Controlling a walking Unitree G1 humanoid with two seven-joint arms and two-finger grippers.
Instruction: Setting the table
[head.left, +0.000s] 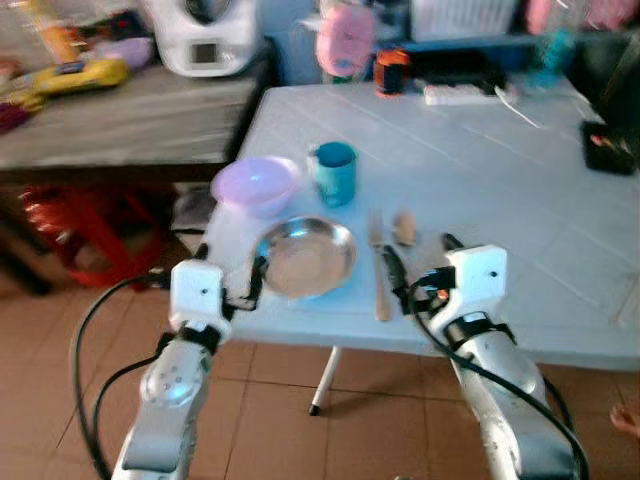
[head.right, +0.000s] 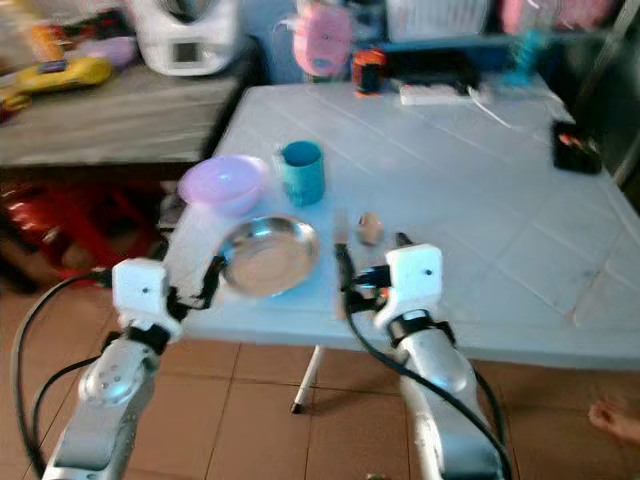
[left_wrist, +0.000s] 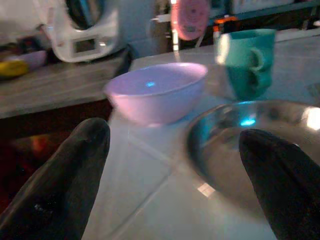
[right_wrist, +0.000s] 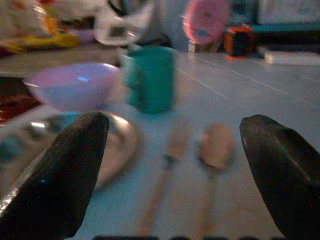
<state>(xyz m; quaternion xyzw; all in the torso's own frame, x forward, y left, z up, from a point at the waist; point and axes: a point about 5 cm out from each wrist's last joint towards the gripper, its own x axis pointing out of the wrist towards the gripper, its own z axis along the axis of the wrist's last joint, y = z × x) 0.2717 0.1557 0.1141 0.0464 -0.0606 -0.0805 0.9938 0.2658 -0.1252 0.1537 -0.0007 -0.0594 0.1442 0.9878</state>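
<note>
The place setting is lying at the near edge of the desk (head.left: 520, 170): a steel plate (head.left: 305, 258), with a lilac bowl (head.left: 256, 184) and a teal mug (head.left: 335, 172) just behind it, and a fork (head.left: 379, 268) and a spoon (head.left: 404, 228) just beside the plate on the robot's right.

The right gripper (head.left: 420, 268) is hovering at the desk edge with its fingers (right_wrist: 280, 165) spread and grasping nothing. In the right wrist view the fork and spoon are lying directly ahead, between the two fingers. The long axis of each utensil is running away from the robot, roughly in line with the fingers, so a grasp is unlikely to call for wrist rotation.

The left gripper (head.left: 232, 282) is facing the plate's left rim, fingers (left_wrist: 65, 175) likewise released and empty, with the bowl beyond.

The right arm is nearer the cutlery; the left arm is nearer the plate and bowl.
</note>
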